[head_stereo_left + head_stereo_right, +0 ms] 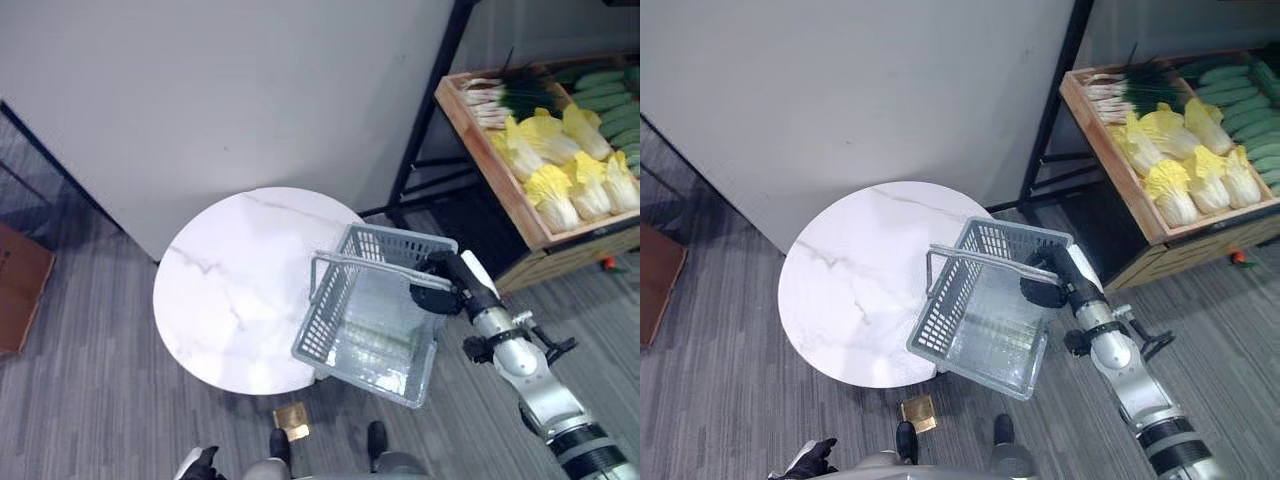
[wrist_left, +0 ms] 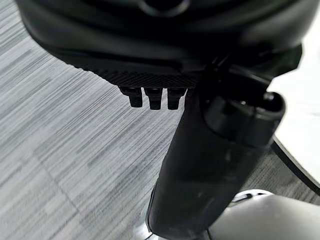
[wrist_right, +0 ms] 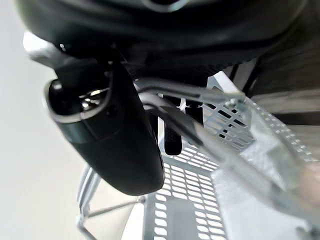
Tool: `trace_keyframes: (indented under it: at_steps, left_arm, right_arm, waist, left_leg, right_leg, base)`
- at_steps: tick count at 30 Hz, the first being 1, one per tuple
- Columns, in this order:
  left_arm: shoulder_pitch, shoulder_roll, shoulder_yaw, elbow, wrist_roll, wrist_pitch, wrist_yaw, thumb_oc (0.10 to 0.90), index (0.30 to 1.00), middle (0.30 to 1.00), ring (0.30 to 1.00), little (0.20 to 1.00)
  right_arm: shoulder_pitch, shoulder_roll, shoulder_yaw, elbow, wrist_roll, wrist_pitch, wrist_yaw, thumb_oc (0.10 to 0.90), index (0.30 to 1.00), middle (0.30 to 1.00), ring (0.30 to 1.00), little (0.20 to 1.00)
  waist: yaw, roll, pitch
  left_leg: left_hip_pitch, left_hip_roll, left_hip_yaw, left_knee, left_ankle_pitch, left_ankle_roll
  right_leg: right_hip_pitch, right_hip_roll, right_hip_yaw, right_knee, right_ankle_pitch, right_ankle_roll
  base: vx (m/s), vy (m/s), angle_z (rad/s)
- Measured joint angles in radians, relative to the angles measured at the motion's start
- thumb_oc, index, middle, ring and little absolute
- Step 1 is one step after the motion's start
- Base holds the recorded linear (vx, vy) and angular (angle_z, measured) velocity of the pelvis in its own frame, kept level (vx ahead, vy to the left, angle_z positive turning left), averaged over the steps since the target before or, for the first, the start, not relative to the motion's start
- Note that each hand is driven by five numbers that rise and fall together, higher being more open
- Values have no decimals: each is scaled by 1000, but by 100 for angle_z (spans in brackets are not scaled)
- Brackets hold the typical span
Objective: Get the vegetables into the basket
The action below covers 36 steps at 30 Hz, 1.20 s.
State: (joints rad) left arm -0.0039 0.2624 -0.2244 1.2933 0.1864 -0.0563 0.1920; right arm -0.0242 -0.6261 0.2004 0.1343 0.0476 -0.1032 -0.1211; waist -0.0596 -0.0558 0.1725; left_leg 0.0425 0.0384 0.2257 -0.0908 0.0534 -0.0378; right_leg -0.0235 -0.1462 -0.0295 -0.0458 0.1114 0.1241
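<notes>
Grey basket [image 1: 375, 315] held tilted at rim by right hand [image 1: 436, 282], fingers curled over handle wire, half over round table [image 1: 230, 290]. Basket to be carried away from tabletop. Vegetables [image 1: 565, 160] in crate, well apart. Left hand [image 2: 155, 97] idle, fingers relaxed

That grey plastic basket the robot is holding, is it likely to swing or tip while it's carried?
Probably. The grey basket already hangs tilted, gripped by the right robot hand at one side, partly over the round marble table. It looks empty, with mesh walls, so likely light and fairly stiff. Vegetables loaded to one side might tilt it further.
</notes>
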Motion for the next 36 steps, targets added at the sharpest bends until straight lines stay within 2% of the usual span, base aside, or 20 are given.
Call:
trace_keyframes:
  at_steps: [3, 5, 7, 8, 9, 10, 11, 13, 14, 17, 22, 24, 26, 29, 31, 32, 33, 34, 35, 36]
  left_arm:
    - [-28, 22, 1, 3, 2, 4, 6, 900, 1000, 1000, 1000, 1000]
    - [-45, 40, 3, -2, 1, 4, 10, 900, 1000, 1000, 1000, 1000]
    - [-51, 53, 10, -7, 1, 2, 17, 900, 1000, 1000, 1000, 1000]
    - [-48, 62, 26, -11, 1, -13, 25, 900, 1000, 1000, 1000, 1000]
    - [-47, 67, 30, -27, 1, -12, 28, 900, 1000, 1000, 1000, 1000]
    - [-47, 74, 30, -28, 1, -7, 29, 900, 1000, 1000, 1000, 1000]
    - [-35, 76, 29, -31, 1, 1, 26, 900, 1000, 1000, 1000, 1000]
    - [0, 72, 39, -25, 1, 2, 26, 900, 1000, 1000, 1000, 1000]
    - [19, 63, 44, -24, 2, 2, 25, 900, 1000, 1000, 1000, 1000]
    - [66, -8, 40, -8, 3, 7, 17, 900, 1000, 1000, 1000, 1000]
    - [41, -34, 19, -6, 40, 7, 12, 900, 1000, 1000, 1000, 1000]
    - [16, -39, -13, -14, 31, 11, 13, 900, 1000, 1000, 1000, 1000]
    - [12, -44, -11, -26, 28, 8, 13, 900, 1000, 1000, 1000, 1000]
    - [-2, -43, 4, -26, 7, 3, 24, 900, 1000, 1000, 1000, 1000]
    - [-3, -47, 3, -27, -12, -1, 29, 900, 1000, 1000, 1000, 1000]
    - [-1, -60, 9, -34, -31, -14, 31, 900, 1000, 1000, 1000, 1000]
    - [0, -73, 19, -38, -38, -21, 27, 900, 1000, 1000, 1000, 1000]
    - [12, -84, 31, -42, -51, -23, 25, 900, 1000, 1000, 1000, 1000]
    - [17, -83, 28, -46, -52, -22, 22, 900, 1000, 1000, 1000, 1000]
    - [8, -74, 31, -46, -52, -19, 21, 900, 1000, 1000, 1000, 1000]
  right_arm:
    - [-12, 28, -8, 0, 0, -8, -32, 400, 300, 300, 300, 300]
    - [-18, 37, -8, 5, 3, -11, -45, 400, 300, 300, 300, 300]
    - [-8, 36, -7, 11, 4, -13, -51, 400, 300, 300, 300, 300]
    - [-7, 39, 3, 19, 4, -13, -52, 400, 300, 300, 300, 300]
    - [-6, 38, 4, 15, 3, -15, -46, 400, 300, 300, 300, 300]
    - [-6, 38, 4, 10, 3, -16, -42, 400, 300, 300, 300, 300]
    - [-7, 34, 2, 0, 0, -16, -40, 400, 300, 300, 300, 300]
    - [-11, 35, 6, -6, -2, -17, -29, 400, 300, 300, 300, 300]
    - [-3, 34, 6, -17, -1, -17, -25, 400, 300, 300, 300, 300]
    - [63, -29, -5, -21, -1, -17, -25, 400, 300, 300, 300, 300]
    - [105, -63, -76, -23, -6, -21, -25, 400, 300, 300, 300, 300]
    - [153, -115, -121, -56, -33, -22, -30, 400, 300, 300, 300, 300]
    - [157, -119, -136, -55, -40, -22, -36, 400, 300, 300, 300, 300]
    - [170, -132, -141, -64, -47, -23, -40, 400, 300, 300, 300, 300]
    - [159, -139, -144, -64, -50, -30, -40, 400, 300, 300, 300, 300]
    - [113, -140, -137, -59, -50, -29, -41, 400, 300, 300, 300, 300]
    - [90, -138, -131, -58, -48, -30, -40, 400, 300, 300, 300, 300]
    - [80, -138, -115, -55, -47, -30, -39, 400, 300, 300, 300, 300]
    - [81, -121, -113, -52, -47, -36, -36, 400, 300, 300, 300, 300]
    - [89, -91, -113, -50, -41, -36, -40, 400, 300, 300, 300, 300]
  waist:
    - [-10, -28, 16]
    - [8, -16, 30]
    - [2, -4, 36]
    - [46, 12, 38]
    - [65, 12, 37]
    - [69, 16, 35]
    - [70, -1, 25]
    - [75, -6, 18]
    - [68, 4, 15]
    - [18, 70, -9]
    - [-49, 116, -10]
    - [-61, 178, 18]
    - [-69, 199, 24]
    - [-44, 190, 33]
    - [-17, 170, 44]
    - [-9, 146, 54]
    - [-14, 145, 57]
    - [-3, 157, 55]
    - [6, 168, 54]
    - [4, 140, 65]
  left_leg:
    - [-13, 1, 67, -5, -13, 24]
    - [-18, 40, 145, -6, -9, 62]
    - [-26, 62, 179, -5, 4, 75]
    - [-20, 91, 230, -5, 5, 74]
    - [-16, 108, 240, -2, -2, 72]
    - [-27, 110, 242, -1, 0, 74]
    - [-33, 98, 255, 2, 15, 56]
    - [-30, 94, 304, 2, 47, -1]
    - [-26, 99, 322, 2, 53, -11]
    - [-9, 163, 327, 2, 66, -29]
    - [-20, 204, 305, 7, 77, -56]
    - [-27, 226, 308, 15, 82, -76]
    - [-31, 240, 306, 25, 89, -79]
    - [-27, 256, 187, 67, 156, -83]
    - [-39, 227, 29, 109, 137, -104]
    - [-47, 80, -180, 50, 21, -108]
    - [-62, 8, -242, -7, 3, -72]
    - [-62, -3, -259, -5, 1, -47]
    - [-47, 15, -226, 2, -11, -7]
    - [-41, 13, -216, 14, -10, -11]
  right_leg:
    - [-60, -3, 24, 12, 56, 17]
    - [-92, 29, -14, -43, 189, 43]
    - [-96, 9, -149, 15, 111, 20]
    - [-129, -18, -246, 155, 52, -9]
    - [-134, -42, -266, 228, 20, 7]
    - [-102, -72, -257, 221, 6, 26]
    - [-23, -126, -253, 139, 5, 35]
    - [38, -122, -280, -1, 4, 54]
    - [51, -106, -285, -40, -7, 49]
    - [62, -41, -271, -42, -19, 26]
    - [25, -4, -243, -38, -30, 13]
    - [-45, -1, -228, 94, -94, -1]
    - [-51, 10, -227, 110, -102, -8]
    - [-51, 27, -174, 72, -97, -51]
    - [-42, 15, -115, 36, -49, -62]
    - [-49, -16, -36, -19, -20, -75]
    - [-61, -8, 5, -40, -4, -66]
    - [-66, 27, 31, -41, -6, -53]
    - [-63, 61, 44, -41, -5, -47]
    - [-54, 57, 44, -41, -5, -42]
  base:
    - [-135, 25, -71]
    - [-198, 46, -99]
    - [-128, -7, -70]
    - [-37, -52, -94]
    - [-15, -56, -101]
    - [-21, -110, -59]
    - [23, -185, -32]
    - [69, -250, -57]
    - [54, -215, -66]
    - [28, -168, -27]
    - [0, -265, -18]
    - [-2, -435, -11]
    - [22, -261, -14]
    - [7, -100, -57]
    - [54, -118, -86]
    - [166, -101, -119]
    - [190, -39, -138]
    - [171, -3, -121]
    - [100, 13, -91]
    - [88, 6, -57]
